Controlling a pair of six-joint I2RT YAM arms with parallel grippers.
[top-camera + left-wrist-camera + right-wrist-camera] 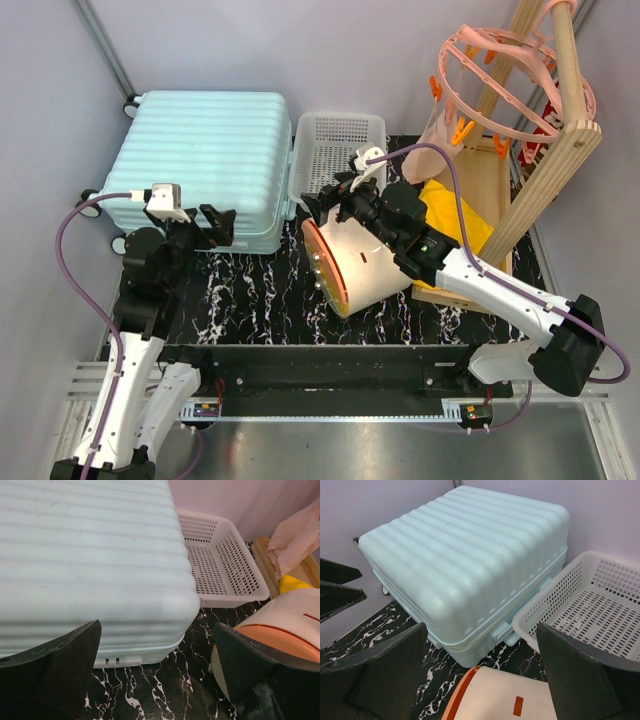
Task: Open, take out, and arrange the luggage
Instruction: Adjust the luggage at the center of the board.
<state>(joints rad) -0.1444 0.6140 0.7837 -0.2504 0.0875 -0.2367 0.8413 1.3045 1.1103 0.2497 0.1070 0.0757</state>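
The luggage is a large pale mint-blue ribbed suitcase lying flat and closed at the back left of the black marbled table; it also shows in the left wrist view and the right wrist view. My left gripper is open and empty, hovering just in front of the suitcase's near edge. My right gripper is open and empty, above the cream cylinder, near the suitcase's near right corner. The left gripper's fingers and the right gripper's fingers stand wide apart.
A white mesh basket stands right of the suitcase. The cream cylinder with an orange end lies on its side in the middle. A wooden rack with a pink hanger ring and a yellow item fills the right side.
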